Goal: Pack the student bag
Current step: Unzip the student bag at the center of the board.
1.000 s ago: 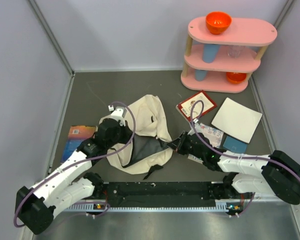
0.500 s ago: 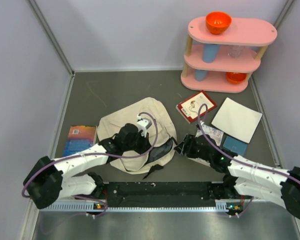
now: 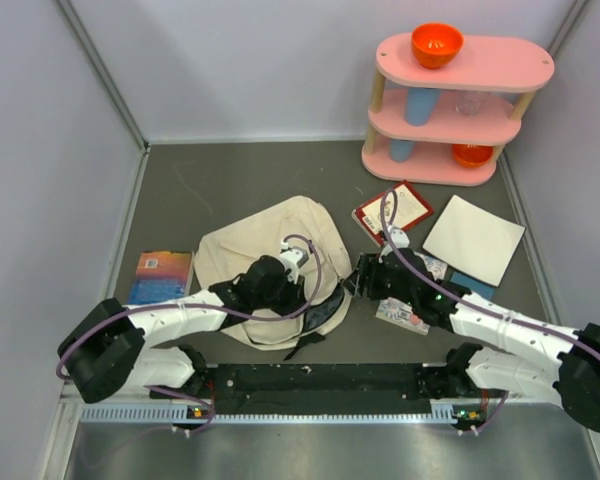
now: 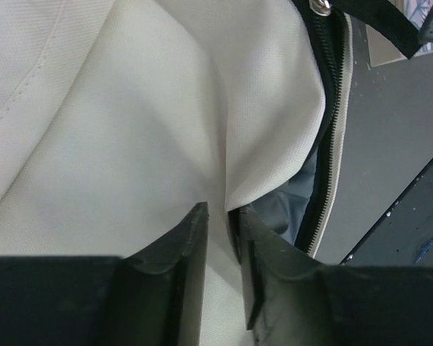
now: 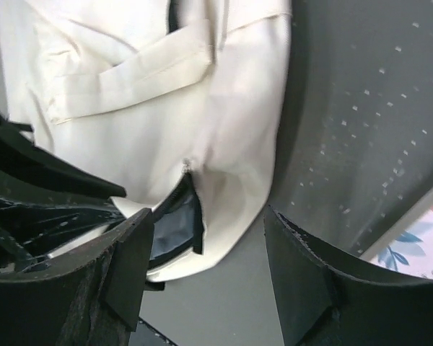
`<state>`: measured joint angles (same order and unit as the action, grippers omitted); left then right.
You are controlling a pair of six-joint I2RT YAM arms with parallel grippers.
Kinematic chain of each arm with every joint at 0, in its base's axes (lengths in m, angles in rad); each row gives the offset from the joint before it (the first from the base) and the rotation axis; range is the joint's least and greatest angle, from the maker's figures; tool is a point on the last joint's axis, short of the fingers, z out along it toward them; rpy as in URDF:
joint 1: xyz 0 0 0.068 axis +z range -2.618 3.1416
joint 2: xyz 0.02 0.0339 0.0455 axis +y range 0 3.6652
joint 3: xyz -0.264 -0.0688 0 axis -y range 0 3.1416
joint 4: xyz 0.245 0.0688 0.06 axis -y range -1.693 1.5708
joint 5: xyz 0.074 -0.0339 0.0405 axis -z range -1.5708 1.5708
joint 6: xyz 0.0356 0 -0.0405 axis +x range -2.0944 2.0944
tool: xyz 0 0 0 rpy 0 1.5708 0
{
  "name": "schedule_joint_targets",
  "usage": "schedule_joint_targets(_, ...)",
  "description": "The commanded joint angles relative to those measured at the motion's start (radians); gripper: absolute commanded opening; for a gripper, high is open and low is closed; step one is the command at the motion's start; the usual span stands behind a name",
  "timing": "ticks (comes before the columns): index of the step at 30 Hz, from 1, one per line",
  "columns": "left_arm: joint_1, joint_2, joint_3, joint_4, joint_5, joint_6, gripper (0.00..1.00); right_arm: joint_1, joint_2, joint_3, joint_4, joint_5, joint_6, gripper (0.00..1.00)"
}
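Left gripper [image 4: 220, 213] is parked right on top of the student bag [image 3: 245, 245], jaws nearly together with only a thin slit showing. A crease of the cream fabric runs straight into that slit, but honestly I can't tell if it's pinched or just touching. Right gripper [image 5: 209, 216] is easier to read: jaws spread wide, nothing between them, hovering just off the bag's 3 o'clock edge. It's near the black zipper [image 4: 325, 144] and the grey lining peeking out of the open mouth.

Bag itself lies slumped flat around the middle of the grey table [image 3: 230, 170], a bit toward the left arm's side. Its mouth faces roughly 4 o'clock in the overhead view.

Other stuff around it:
- a colourful book [image 3: 160, 277] at its 9 o'clock, almost touching it
- a red card [image 3: 410, 205] at 2 o'clock
- a white sheet [image 3: 473, 240] further out at 3 o'clock
- a pink shelf [image 3: 455, 110] at 1 o'clock in the far corner, with an orange bowl [image 3: 437, 44] on its top tier
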<state>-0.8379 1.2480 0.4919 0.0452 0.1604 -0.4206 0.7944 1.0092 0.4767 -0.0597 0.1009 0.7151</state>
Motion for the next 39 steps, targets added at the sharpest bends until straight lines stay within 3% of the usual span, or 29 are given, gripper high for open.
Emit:
schedule_joint_targets(1,-0.027,-0.002,0.043,0.054,0.001,-0.020,0.34,-0.006,0.014,0.068,0.041,-0.092,-0.103,0.63)
schedule_joint_targets(4,-0.044,-0.009,0.053,0.062,-0.004,-0.029,0.44,-0.006,0.020,0.091,0.017,-0.096,-0.131,0.62)
schedule_joint_targets(7,-0.052,-0.010,0.056,0.073,-0.004,-0.037,0.47,-0.009,0.084,0.137,-0.046,-0.063,-0.164,0.61)
schedule_joint_targets(15,-0.079,0.010,0.082,0.108,-0.015,-0.056,0.56,-0.018,0.183,0.192,-0.086,-0.087,-0.201,0.29)
schedule_joint_targets(17,-0.082,0.016,0.099,0.114,-0.016,-0.060,0.57,-0.020,0.183,0.188,-0.092,-0.086,-0.207,0.11)
schedule_joint_targets(19,-0.087,0.030,0.115,0.117,-0.027,-0.061,0.59,-0.020,0.170,0.183,-0.091,-0.086,-0.213,0.00)
schedule_joint_targets(29,-0.121,0.178,0.229,0.134,-0.082,-0.064,0.68,-0.018,0.134,0.186,-0.106,-0.145,-0.240,0.00)
schedule_joint_targets(31,-0.124,0.208,0.241,0.139,-0.087,-0.072,0.65,-0.020,0.128,0.185,-0.111,-0.139,-0.244,0.00)
schedule_joint_targets(33,-0.128,0.237,0.225,0.174,-0.096,-0.093,0.56,-0.020,0.114,0.183,-0.114,-0.130,-0.246,0.00)
schedule_joint_targets(34,-0.128,0.244,0.220,0.179,-0.107,-0.104,0.34,-0.020,0.112,0.181,-0.114,-0.112,-0.249,0.00)
schedule_joint_targets(36,-0.130,0.251,0.192,0.197,-0.123,-0.127,0.17,-0.020,0.109,0.184,-0.121,-0.078,-0.252,0.00)
schedule_joint_targets(37,-0.133,0.248,0.180,0.202,-0.134,-0.136,0.00,-0.020,0.109,0.189,-0.126,-0.054,-0.259,0.00)
schedule_joint_targets(39,-0.132,0.235,0.146,0.209,-0.151,-0.155,0.00,-0.021,0.112,0.194,-0.123,-0.021,-0.259,0.00)
